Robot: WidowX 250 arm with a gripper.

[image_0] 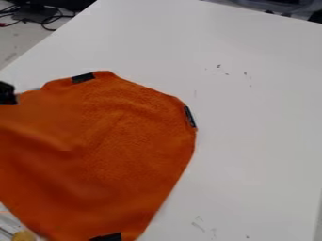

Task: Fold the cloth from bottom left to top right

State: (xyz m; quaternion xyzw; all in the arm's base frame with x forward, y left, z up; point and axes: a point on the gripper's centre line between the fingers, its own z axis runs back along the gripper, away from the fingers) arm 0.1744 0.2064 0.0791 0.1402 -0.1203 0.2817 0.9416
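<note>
The orange cloth (pixel 125 141) spread below and right of the pincer (pixel 7 93); open or closed, I couldn't tell. The fold seemed underway, next wanting a carry toward top right.

Wide-open room across the white worktop (pixel 252 150), right of the orange cloth (pixel 125 155) and beyond its top edge! Traffic at far left: the black pincer (pixel 7 94) by the cloth, a yellow thing (pixel 24 236) down bottom left.
</note>
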